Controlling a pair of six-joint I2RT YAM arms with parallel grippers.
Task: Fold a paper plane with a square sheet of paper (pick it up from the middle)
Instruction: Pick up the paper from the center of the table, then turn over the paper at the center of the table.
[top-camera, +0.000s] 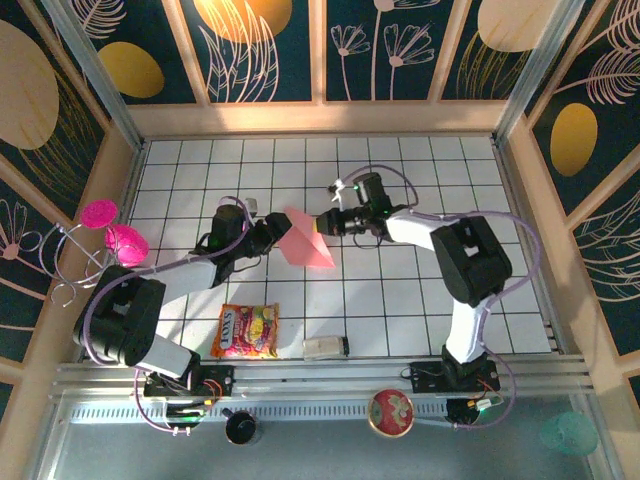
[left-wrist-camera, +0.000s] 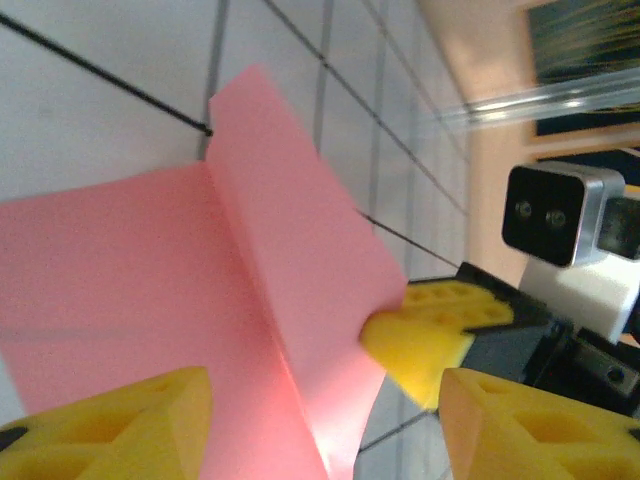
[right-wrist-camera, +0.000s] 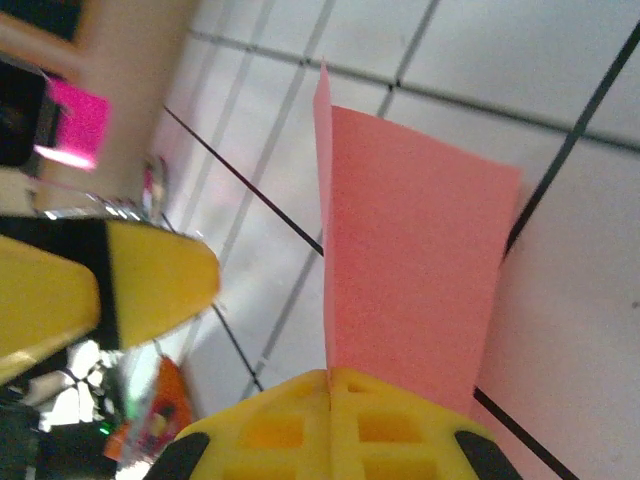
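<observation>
The salmon-pink square sheet of paper (top-camera: 312, 248) is creased and partly raised off the tiled table between my two grippers. My right gripper (top-camera: 319, 224) is shut on the sheet's right edge. In the right wrist view its yellow fingers (right-wrist-camera: 330, 425) meet, with the upright flap (right-wrist-camera: 410, 270) pinched between them. My left gripper (top-camera: 275, 232) stands open at the sheet's left side. Its two yellow fingers (left-wrist-camera: 110, 420) are wide apart, and the creased sheet (left-wrist-camera: 150, 280) lies loose between them. The right gripper's fingertips (left-wrist-camera: 425, 335) show there, clamped on the flap's edge.
An orange-yellow snack packet (top-camera: 245, 330) and a small pale box (top-camera: 325, 347) lie near the front edge. Magenta round pieces on wire loops (top-camera: 112, 232) sit at the left wall. A round red lid (top-camera: 390, 412) rests on the front rail. Wooden walls enclose the table.
</observation>
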